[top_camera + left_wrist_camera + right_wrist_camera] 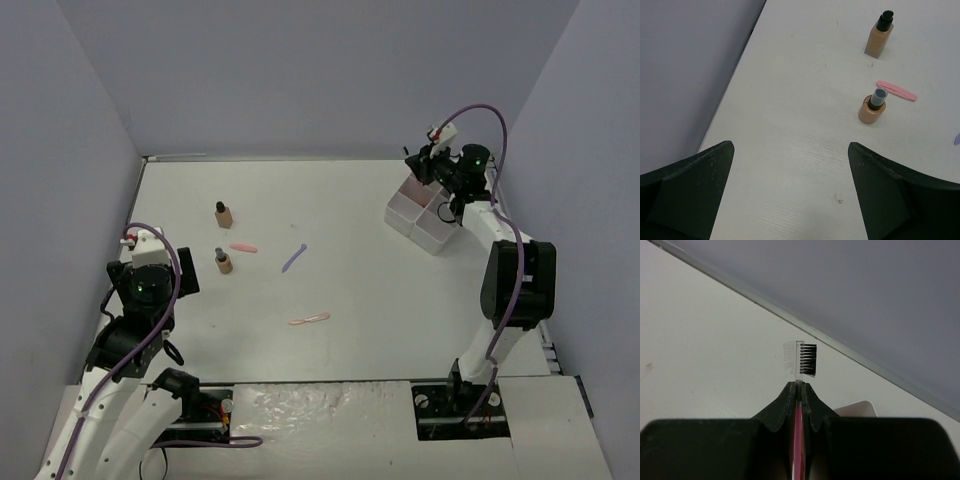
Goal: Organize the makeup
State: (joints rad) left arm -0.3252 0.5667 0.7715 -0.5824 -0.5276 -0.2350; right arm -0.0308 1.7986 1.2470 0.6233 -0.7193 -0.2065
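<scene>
pink-handled brush (pixel 809 360): gripped by its handle in the right end effector. The head stands clear of the fingertips, with black bristles on 1 side and a clear comb on the other. It is carried above the far right of the table.
right end effector (pixel 799 386): closed tight on the brush handle and raised over the far end of the white tray.
farther tan bottle (pixel 223 213): stood upright on the left half of the table, with a dark cap on top.
nearer tan bottle (pixel 224 262): stood upright nearer the arms, apart from the farther bottle, with a clear greyish cap.
pink pencil (pixel 243 248): laid flat just beside the nearer bottle, on its right. The bottle's cap overlaps the pencil in the left wrist view.
purple pencil (pixel 293 259): laid flat and slanted near the middle of the table, to the right of the pink pencil.
orange pencil (pixel 309 319): laid flat closer to the arms, well apart from the other pencils.
white tray (pixel 418 222): set at the far right of the table. Something pinkish is seen in a far compartment, but it cannot be identified.
left end effector (pixel 790 195): spread wide with nothing between the fingers. It is held over the table's left side beside the wall (pixel 685 70), and the 2 bottles are seen beyond it.
table (pixel 380 300): white.
</scene>
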